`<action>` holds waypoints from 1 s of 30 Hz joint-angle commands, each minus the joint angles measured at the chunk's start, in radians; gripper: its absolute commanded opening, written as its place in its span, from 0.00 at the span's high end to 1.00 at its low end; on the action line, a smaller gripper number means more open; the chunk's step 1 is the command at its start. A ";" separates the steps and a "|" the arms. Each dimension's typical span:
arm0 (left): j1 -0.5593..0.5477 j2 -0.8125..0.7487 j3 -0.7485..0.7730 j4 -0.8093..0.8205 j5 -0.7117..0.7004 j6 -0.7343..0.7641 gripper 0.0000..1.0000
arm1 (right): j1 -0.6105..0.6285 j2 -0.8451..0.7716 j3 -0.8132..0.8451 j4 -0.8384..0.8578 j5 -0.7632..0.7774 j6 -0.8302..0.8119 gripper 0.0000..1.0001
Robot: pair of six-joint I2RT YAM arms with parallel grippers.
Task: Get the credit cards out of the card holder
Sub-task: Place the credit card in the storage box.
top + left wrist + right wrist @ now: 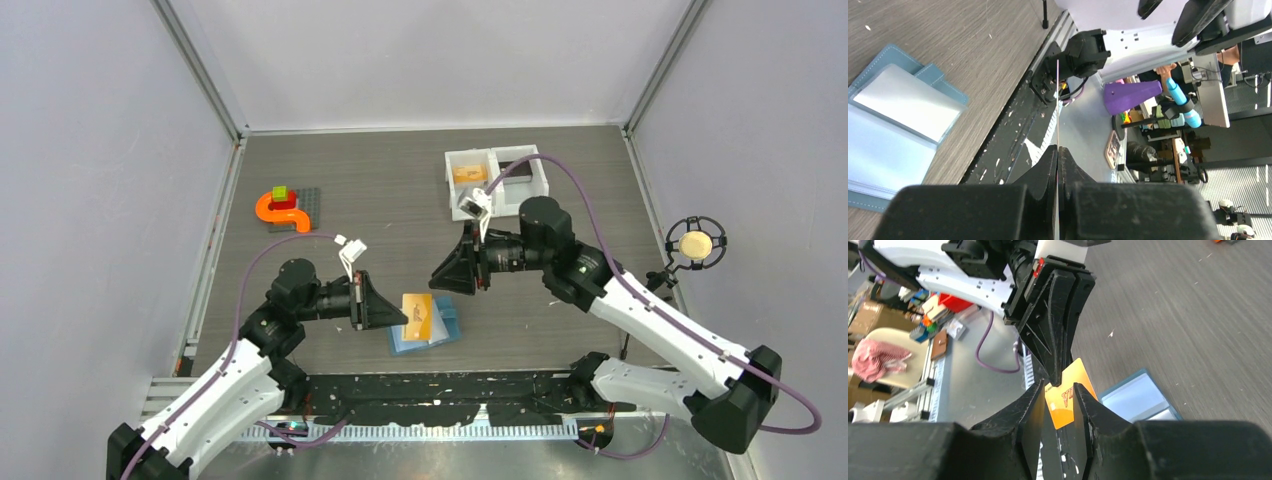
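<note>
grey wood-grain table [400, 200]. near the front edge, centre: an open blue wallet [447, 322], lying flat. far side, right of centre: a white two-compartment tray [545, 175]. far left: a dark grey plate [308, 197] carrying an orange curved piece [270, 210], well apart from both.

Bright, even light from above; only soft, faint shadows on the worktop [380, 200]. Wrist views sharp, edges slightly stretched.

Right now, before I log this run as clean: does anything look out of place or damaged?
Nothing looks spilled or damaged. Only the orange-yellow card sits oddly: it is pinched in the left hand, tilted above the open card holder.
</note>
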 commanded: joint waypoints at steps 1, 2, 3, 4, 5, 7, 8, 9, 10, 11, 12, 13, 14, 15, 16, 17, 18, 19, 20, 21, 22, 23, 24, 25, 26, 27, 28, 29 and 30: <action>0.000 0.001 0.036 -0.035 0.071 0.041 1.00 | -0.002 0.086 0.067 -0.122 -0.126 -0.098 0.65; 0.000 0.002 0.035 -0.032 0.073 0.042 1.00 | -0.001 0.097 0.075 -0.118 -0.142 -0.098 0.65; 0.000 0.001 0.035 -0.031 0.074 0.043 1.00 | -0.001 0.120 0.080 -0.117 -0.152 -0.099 0.65; 0.000 0.003 0.035 -0.031 0.077 0.046 1.00 | -0.002 0.132 0.087 -0.114 -0.173 -0.099 0.65; 0.000 0.006 0.035 -0.028 0.079 0.046 1.00 | 0.000 0.153 0.089 -0.109 -0.182 -0.099 0.65; 0.000 0.012 0.035 -0.023 0.084 0.047 1.00 | 0.004 0.179 0.092 -0.093 -0.199 -0.096 0.65; 0.000 0.016 0.035 -0.020 0.090 0.047 1.00 | 0.007 0.187 0.095 -0.087 -0.205 -0.098 0.65; 0.000 0.019 0.036 -0.019 0.093 0.047 1.00 | 0.009 0.200 0.095 -0.085 -0.209 -0.099 0.65; 0.000 0.022 0.037 -0.019 0.097 0.047 1.00 | 0.014 0.206 0.095 -0.082 -0.216 -0.102 0.65; 0.000 0.024 0.039 -0.019 0.100 0.047 1.00 | 0.018 0.217 0.095 -0.082 -0.220 -0.104 0.65; 0.000 0.025 0.039 -0.019 0.102 0.047 1.00 | 0.020 0.221 0.093 -0.081 -0.225 -0.107 0.65; 0.000 0.025 0.040 -0.019 0.103 0.047 1.00 | 0.024 0.229 0.089 -0.081 -0.227 -0.109 0.65; 0.000 0.026 0.041 -0.019 0.104 0.049 1.00 | 0.025 0.233 0.088 -0.080 -0.230 -0.113 0.66; 0.000 0.027 0.041 -0.019 0.104 0.051 1.00 | 0.029 0.241 0.083 -0.079 -0.232 -0.114 0.66; 0.000 0.028 0.039 -0.006 0.106 0.052 1.00 | 0.031 0.245 0.081 -0.075 -0.236 -0.116 0.66; 0.000 0.031 0.039 0.009 0.110 0.053 1.00 | 0.035 0.252 0.077 -0.069 -0.239 -0.116 0.66; 0.000 0.033 0.039 0.014 0.111 0.053 1.00 | 0.036 0.259 0.075 -0.066 -0.241 -0.116 0.66; 0.000 0.038 0.039 0.018 0.112 0.053 1.00 | 0.038 0.263 0.072 -0.059 -0.245 -0.116 0.66; 0.000 0.043 0.039 0.022 0.115 0.053 1.00 | 0.039 0.268 0.070 -0.056 -0.249 -0.116 0.66; 0.000 0.047 0.040 0.025 0.115 0.053 1.00 | 0.039 0.271 0.067 -0.050 -0.255 -0.115 0.66; 0.000 0.051 0.041 0.028 0.117 0.052 1.00 | 0.040 0.274 0.066 -0.048 -0.257 -0.115 0.66; 0.000 0.056 0.041 0.035 0.122 0.051 1.00 | 0.040 0.275 0.064 -0.040 -0.260 -0.113 0.66; 0.000 0.059 0.040 0.043 0.126 0.047 1.00 | 0.041 0.277 0.062 -0.036 -0.260 -0.112 0.66; 0.000 0.060 0.041 0.047 0.129 0.046 1.00 | 0.041 0.278 0.061 -0.032 -0.262 -0.112 0.66; 0.000 0.062 0.042 0.049 0.130 0.046 1.00 | 0.041 0.281 0.061 -0.032 -0.263 -0.113 0.65; 0.000 0.064 0.042 0.049 0.131 0.046 1.00 | 0.041 0.281 0.062 -0.031 -0.263 -0.117 0.65; 0.000 0.064 0.044 0.048 0.131 0.049 1.00 | 0.041 0.280 0.064 -0.032 -0.261 -0.119 0.64; 0.000 0.067 0.044 0.045 0.131 0.050 1.00 | 0.041 0.278 0.067 -0.032 -0.256 -0.118 0.63; 0.000 0.070 0.044 0.043 0.132 0.052 1.00 | 0.041 0.272 0.076 -0.032 -0.255 -0.113 0.62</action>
